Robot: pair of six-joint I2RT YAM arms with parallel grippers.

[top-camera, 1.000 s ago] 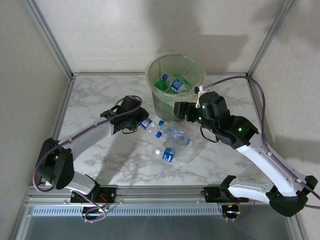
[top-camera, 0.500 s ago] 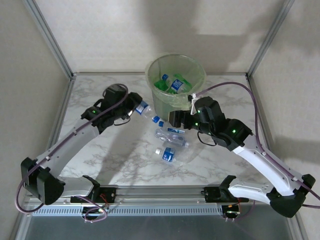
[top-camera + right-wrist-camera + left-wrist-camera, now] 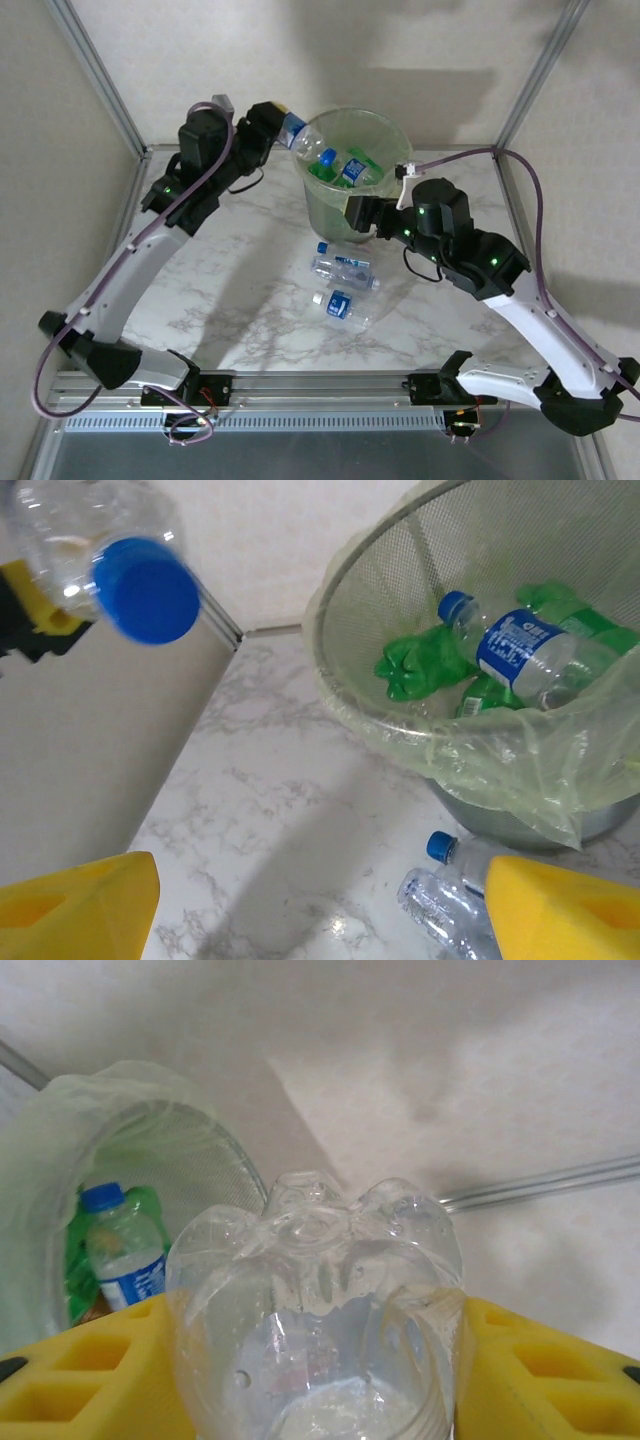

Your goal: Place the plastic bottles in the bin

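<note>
Pinching one clear bottle [image 3: 315, 1300] between them, the yellow fingers [image 3: 80, 1380] of the left gripper [image 3: 280, 122] are pressing on its sides. Its ribbed base is facing the wrist camera. The right wrist view is catching its blue cap [image 3: 145, 590] pointing the other way, up in the air.

Bottles are lying in three places. One is hanging in the left gripper at the far-left rim of the bin [image 3: 400, 135]. Three clear ones are lying on their sides on the marble table [image 3: 220, 290]: one [image 3: 345, 268] just in front of the bin and two more just nearer the arms. Inside the bin one clear bottle with a blue label [image 3: 525, 640] is resting on crumpled green ones [image 3: 420, 665], too tangled to count.

Both arms are working. The left arm is stretching up and away from its base, its wrist held high beside the bin. The right arm is bending at the elbow, and the right gripper [image 3: 355, 213] is hanging high by the bin's near-right rim, holding nothing, its yellow fingers [image 3: 80, 905] spreading wide apart.

A pale green liner is draping over the bin's rim, and the bin is standing at the far middle of the table.
</note>
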